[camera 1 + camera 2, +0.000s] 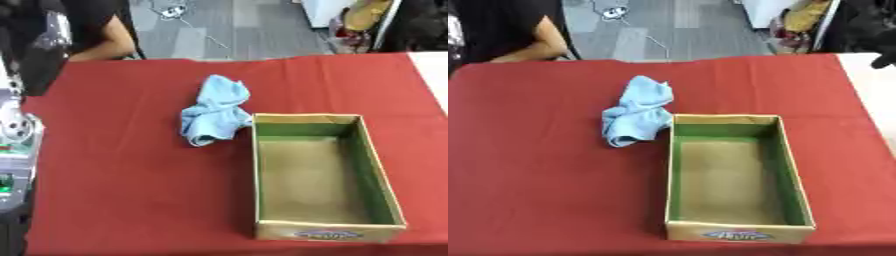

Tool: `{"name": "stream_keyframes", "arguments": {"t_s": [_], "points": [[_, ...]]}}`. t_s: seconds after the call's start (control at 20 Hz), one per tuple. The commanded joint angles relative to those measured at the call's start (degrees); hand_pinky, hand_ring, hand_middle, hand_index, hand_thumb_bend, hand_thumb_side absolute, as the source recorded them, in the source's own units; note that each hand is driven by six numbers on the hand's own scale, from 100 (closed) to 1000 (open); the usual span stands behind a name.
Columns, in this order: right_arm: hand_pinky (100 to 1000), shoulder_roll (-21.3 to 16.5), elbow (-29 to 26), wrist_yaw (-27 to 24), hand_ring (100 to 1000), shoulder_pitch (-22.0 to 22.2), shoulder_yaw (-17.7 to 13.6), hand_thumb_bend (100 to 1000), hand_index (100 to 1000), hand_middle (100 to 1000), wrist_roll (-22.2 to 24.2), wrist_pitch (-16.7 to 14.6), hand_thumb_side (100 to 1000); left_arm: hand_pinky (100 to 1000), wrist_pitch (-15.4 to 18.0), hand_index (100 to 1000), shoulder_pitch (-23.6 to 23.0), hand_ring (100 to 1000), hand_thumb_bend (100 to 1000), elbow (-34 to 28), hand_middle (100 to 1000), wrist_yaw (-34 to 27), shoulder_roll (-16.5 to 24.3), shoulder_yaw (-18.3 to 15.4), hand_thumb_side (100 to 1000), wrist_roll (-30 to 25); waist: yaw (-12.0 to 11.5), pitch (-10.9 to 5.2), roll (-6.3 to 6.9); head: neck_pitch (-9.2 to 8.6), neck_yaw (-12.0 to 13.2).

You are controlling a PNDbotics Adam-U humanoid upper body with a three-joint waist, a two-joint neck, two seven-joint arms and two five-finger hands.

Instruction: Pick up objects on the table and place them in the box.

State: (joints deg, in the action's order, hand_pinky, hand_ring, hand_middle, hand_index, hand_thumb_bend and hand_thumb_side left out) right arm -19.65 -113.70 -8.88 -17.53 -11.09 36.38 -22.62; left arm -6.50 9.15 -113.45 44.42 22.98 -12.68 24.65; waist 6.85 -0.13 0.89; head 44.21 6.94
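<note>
Left eye view first: the bench (122, 190) was covered in a red cloth, and a crumpled light-blue cloth (214, 111) sat on it around the middle, bunched up and a bit taller at its far end. Just to the right of it was an open cardboard box (385, 180) with green inner walls and a brownish floor, long side running away from the camera, a small label on its near outer face. The blue cloth's lower right edge was touching or just about touching the box's far-left corner, hard to say which. Nothing was inside the box. Along the left edge some of the robot's silver and black arm hardware (16, 145) showed, but I couldn't make out a hand there, so I can't tell whether any fingers were apart or together.

Right eye view: same layout, everything sitting a little further left. Blue cloth beside the box's far-left corner, box empty. Only a bit of arm hardware showed at the upper left edge in this one, and I couldn't make out a hand of the robot.
</note>
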Motion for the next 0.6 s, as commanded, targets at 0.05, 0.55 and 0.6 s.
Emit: {"name": "stream_keyframes", "arguments": {"t_s": [0.05,0.55,0.6], "points": [[606,-1.1,-0.9,0.1,781,-0.5,-0.2,100,983,804,0.1,0.1,748,581,0.2,867,0.5,689,242,-1.1,837,0.3,1.1,0.0,736,-0.1,-0.1,-0.46,0.00,-0.09,-0.5],[606,-1.1,-0.9,0.1,781,-0.5,-0.2,100,983,804,0.1,0.1,747,582,0.2,866,0.5,690,242,-1.1,837,0.4,1.1,0.0,737,-0.2,-0.1,-0.47,0.00,-0.09,-0.5],[606,-1.1,-0.9,0.1,781,-0.5,-0.2,100,983,804,0.1,0.1,747,582,0.2,866,0.5,690,242,-1.1,836,0.4,1.1,0.0,737,-0.2,-0.1,-0.47,0.01,-0.09,-0.5]]}}
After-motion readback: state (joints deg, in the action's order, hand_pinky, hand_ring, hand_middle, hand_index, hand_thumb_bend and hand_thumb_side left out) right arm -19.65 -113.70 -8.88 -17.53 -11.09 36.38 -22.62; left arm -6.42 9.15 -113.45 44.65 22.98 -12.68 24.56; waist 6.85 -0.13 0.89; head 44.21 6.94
